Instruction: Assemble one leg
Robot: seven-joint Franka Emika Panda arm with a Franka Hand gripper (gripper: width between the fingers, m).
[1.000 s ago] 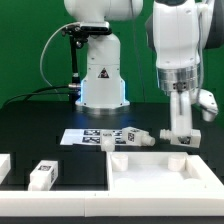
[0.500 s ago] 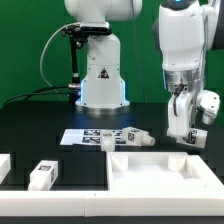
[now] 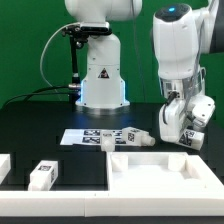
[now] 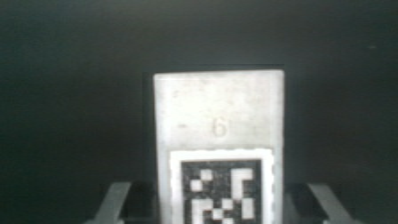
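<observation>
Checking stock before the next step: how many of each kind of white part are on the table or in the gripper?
Legs: 4 (held leg in the gripper, two lying legs, front leg)
Rimmed panel: 1
Marker board: 1
Cut-off white piece, kind unclear: 1
Total: 7

The leg [image 3: 170, 127] is a short, chunky white block, down on the black table [image 3: 40, 130] on the exterior view's right. It lies on its side, clamped in the gripper [image 4: 221, 206]. In the wrist view its long white face fills the middle, with a black-and-white square tag at the gripped end (a faint 6 shows higher up). Two more legs lie mid-table. A fourth leg [image 3: 42, 176] rests nearer the front on the exterior view's left, tag uppermost.
</observation>
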